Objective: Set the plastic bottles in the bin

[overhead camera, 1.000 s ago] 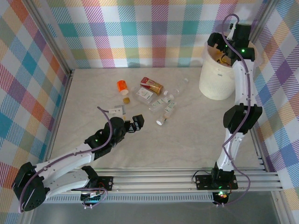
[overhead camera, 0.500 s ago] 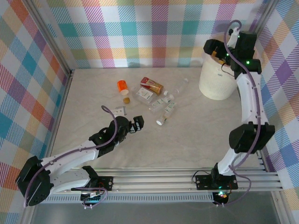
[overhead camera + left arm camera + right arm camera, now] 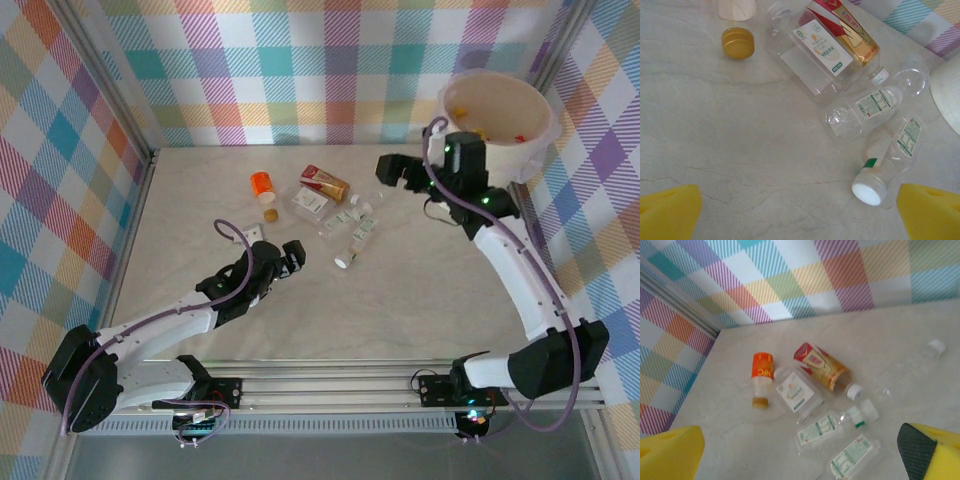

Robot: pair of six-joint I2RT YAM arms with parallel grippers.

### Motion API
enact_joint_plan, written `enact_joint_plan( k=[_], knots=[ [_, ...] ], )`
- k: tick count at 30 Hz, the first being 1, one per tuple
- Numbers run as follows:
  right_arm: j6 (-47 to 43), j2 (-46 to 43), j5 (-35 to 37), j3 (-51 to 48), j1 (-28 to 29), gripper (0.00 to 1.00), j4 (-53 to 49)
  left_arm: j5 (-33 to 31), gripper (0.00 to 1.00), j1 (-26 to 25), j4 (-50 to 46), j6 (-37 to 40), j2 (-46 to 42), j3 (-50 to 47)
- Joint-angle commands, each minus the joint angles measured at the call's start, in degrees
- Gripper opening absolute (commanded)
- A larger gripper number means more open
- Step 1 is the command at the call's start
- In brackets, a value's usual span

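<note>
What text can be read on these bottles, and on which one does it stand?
"NFC", as best it reads: white letters on the label of the orange bottle.
Lettering on the red and gold bottle: too blurred to read.
White and green labels on the clear bottles: print too small to read.

right arm: swung away from above the bin, now pointing left, high over the bench
right gripper (image 3: pixel 392 170): moved from over the bin (image 3: pixel 525 160) to high above the table, short of the plastic bottles (image 3: pixel 350 225)
bin: mouth uncovered; still in the same place
left gripper (image 3: pixel 295 250): edged closer to the bottles
</note>
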Motion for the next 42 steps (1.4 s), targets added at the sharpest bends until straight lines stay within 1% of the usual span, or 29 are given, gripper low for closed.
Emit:
enact_joint_plan(
  k=[1,4,7,10,12,14,17,20,24,30,34,37,42],
  knots=[
    [5.58,-1.45,7.83,-5.90,2.66,1.00,3.68,-0.66,1.00,0.63,-1.29,-2.38,-0.46,1.23],
    [10.76,-1.03,12.41,-11.70,4.81,1.00,5.44,-0.13,1.00,1.19,-1.08,-2.80,-0.75,0.96],
    [16.47,0.43,14.00,-15.95,5.87,1.00,6.61,1.17,1.00,1.67,-1.94,-2.69,-0.52,1.53],
    [22.11,2.08,16.46,-19.82,7.34,1.00,9.08,1.13,1.00,1.93,-2.51,-3.15,-0.23,1.75],
    [24.31,3.79,17.77,-21.18,8.37,1.00,10.31,0.74,1.00,2.15,-2.68,-4.06,-0.04,1.66],
    [24.69,6.38,18.83,-20.92,9.40,1.00,10.18,0.69,1.00,2.49,-2.63,-5.03,0.11,1.39],
    [24.90,10.36,22.26,-19.22,11.14,1.00,9.10,1.17,1.00,2.77,-2.38,-5.64,0.13,1.05],
    [27.16,13.41,25.31,-18.70,12.29,1.00,9.68,0.94,1.00,2.96,-2.69,-5.84,-0.29,0.81],
    [29.13,17.71,25.08,-16.77,13.14,1.00,10.04,0.38,1.00,3.08,-2.78,-6.49,-1.26,-0.22],
    [27.99,24.90,23.12,-11.23,14.34,1.00,8.64,0.46,1.00,3.43,-2.71,-6.59,-1.38,-0.87],
    [27.43,28.31,26.97,-8.23,15.46,1.00,6.22,0.49,1.00,3.57,-2.29,-6.65,-0.50,-0.89],
    [27.59,30.18,27.95,-7.55,15.57,1.00,4.52,0.78,1.00,3.61,-1.98,-6.64,0.35,-0.50],
    [27.33,28.64,28.59,-11.30,15.75,0.98,4.24,1.38,1.00,3.72,-1.92,-6.34,1.55,0.08]
  ],
)
